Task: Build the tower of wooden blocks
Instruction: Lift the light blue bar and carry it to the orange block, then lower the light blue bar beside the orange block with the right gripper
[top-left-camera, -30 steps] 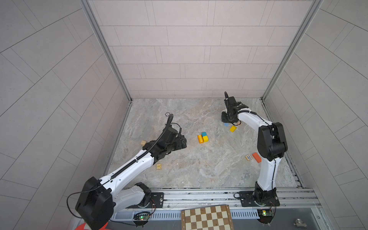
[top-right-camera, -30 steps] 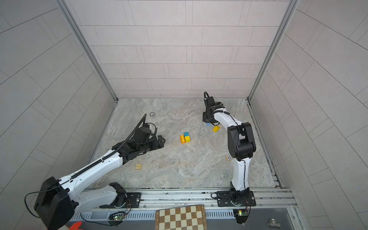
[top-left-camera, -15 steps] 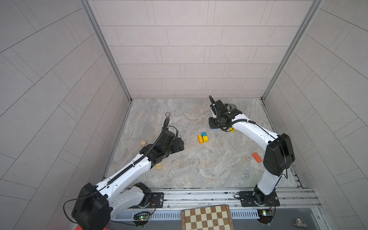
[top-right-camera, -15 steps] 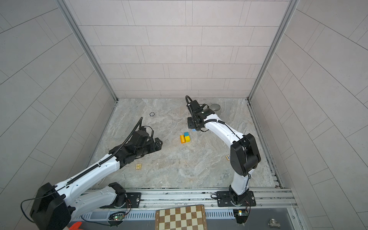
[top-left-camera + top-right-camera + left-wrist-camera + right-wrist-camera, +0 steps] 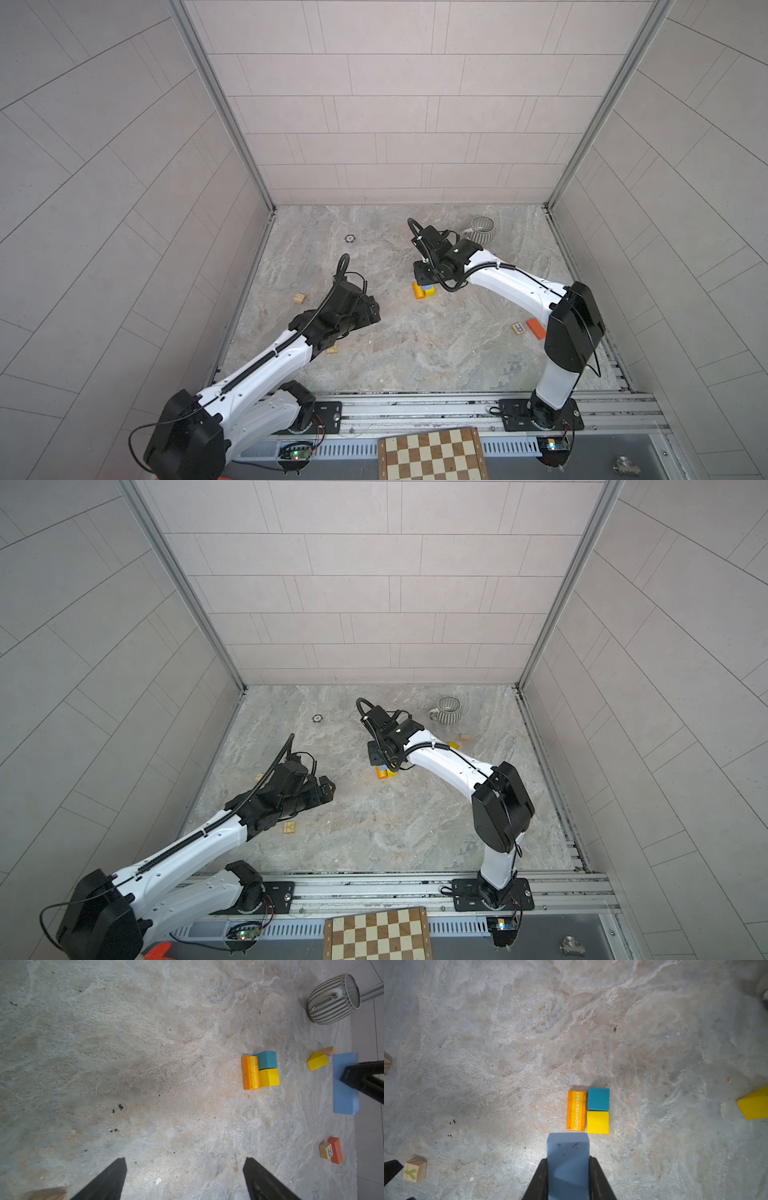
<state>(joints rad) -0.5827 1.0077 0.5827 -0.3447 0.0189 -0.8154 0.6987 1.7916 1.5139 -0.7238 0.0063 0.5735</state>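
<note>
Three wood blocks lie side by side in one layer mid-floor: an orange "Supermarket" block (image 5: 576, 1110), a teal cube (image 5: 598, 1098) and a yellow cube (image 5: 598, 1122), also seen in a top view as a small cluster (image 5: 424, 290). No stacked tower is in view. My right gripper (image 5: 568, 1160) (image 5: 424, 276) hovers just beside and above this cluster, shut on a flat light-blue block (image 5: 568, 1153) (image 5: 345, 1084). My left gripper (image 5: 185, 1162) (image 5: 372, 309) is open over bare floor, left of the cluster, with nothing between its fingers.
Loose blocks: a yellow wedge (image 5: 317, 1061) and a natural block (image 5: 328, 1050) at the back right, a red block (image 5: 535, 328) with a lettered cube (image 5: 518, 329) on the right, a Y cube (image 5: 414, 1169) and a natural block (image 5: 299, 298) on the left. Striped mug (image 5: 482, 229) stands at the back. Chessboard (image 5: 432, 455) lies outside the front rail.
The right arm has swung left from the back right to the central cluster, carrying the blue block. The left arm has drawn back a little toward the front left, still open.
</note>
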